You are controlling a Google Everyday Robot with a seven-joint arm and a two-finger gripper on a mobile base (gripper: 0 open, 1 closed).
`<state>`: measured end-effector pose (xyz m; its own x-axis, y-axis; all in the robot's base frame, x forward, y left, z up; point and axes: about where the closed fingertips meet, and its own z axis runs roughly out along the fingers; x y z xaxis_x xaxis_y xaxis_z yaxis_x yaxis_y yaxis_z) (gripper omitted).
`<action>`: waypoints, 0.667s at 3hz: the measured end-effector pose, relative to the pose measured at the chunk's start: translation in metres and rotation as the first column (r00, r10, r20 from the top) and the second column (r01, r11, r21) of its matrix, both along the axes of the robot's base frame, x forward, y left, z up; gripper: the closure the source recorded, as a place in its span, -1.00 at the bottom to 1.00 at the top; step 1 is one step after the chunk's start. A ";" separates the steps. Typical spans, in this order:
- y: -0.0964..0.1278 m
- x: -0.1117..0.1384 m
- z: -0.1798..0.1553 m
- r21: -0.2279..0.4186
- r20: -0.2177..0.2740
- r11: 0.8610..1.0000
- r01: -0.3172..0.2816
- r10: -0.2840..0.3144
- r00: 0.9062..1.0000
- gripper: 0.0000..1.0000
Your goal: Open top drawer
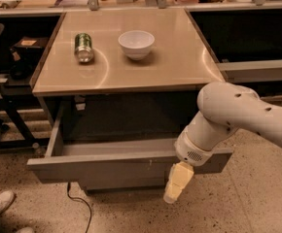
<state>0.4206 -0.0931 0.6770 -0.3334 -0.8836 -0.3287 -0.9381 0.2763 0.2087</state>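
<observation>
End effector (178, 186) sits at the front face of the top drawer (107, 168), right of centre; front runs left-right, travel is toward camera; grip state can't tell.

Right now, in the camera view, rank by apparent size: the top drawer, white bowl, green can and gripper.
1. top drawer, pulled open.
2. gripper, which hangs in front of the drawer front's right part.
3. white bowl.
4. green can.
</observation>
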 end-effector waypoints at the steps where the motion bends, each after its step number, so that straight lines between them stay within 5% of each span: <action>1: -0.023 -0.044 0.012 -0.039 -0.006 0.997 0.066 -0.066 0.998 -1.00; 2: -0.023 -0.044 0.012 -0.039 -0.006 0.997 0.066 -0.066 0.998 -1.00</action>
